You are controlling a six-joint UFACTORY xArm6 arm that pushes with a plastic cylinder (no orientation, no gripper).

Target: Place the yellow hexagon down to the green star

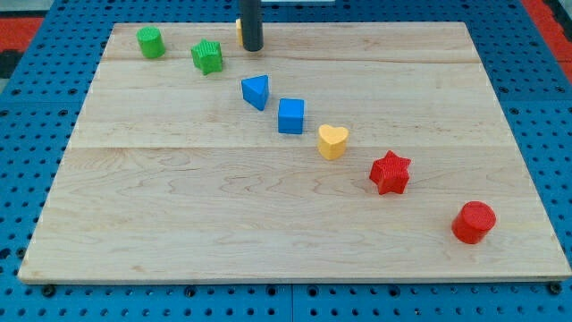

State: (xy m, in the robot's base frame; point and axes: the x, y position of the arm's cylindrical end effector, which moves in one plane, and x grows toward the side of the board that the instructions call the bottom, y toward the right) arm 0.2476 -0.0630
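Yellow hexagon [239,31] sits at the board's top edge, mostly hidden behind my tip [253,47], a bare rod with no jaws. Green star [207,57] lies just left; an off-centre push could slide the hexagon off.

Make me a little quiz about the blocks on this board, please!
1. True or false: my tip is right beside the yellow hexagon, hiding most of it.
2. Which block lies nearest the green star? A) red cylinder B) green cylinder C) yellow heart
3. Fill in: the block between the blue cube and the red star is the yellow ____.

Key: 1 true; 2 B; 3 heart.
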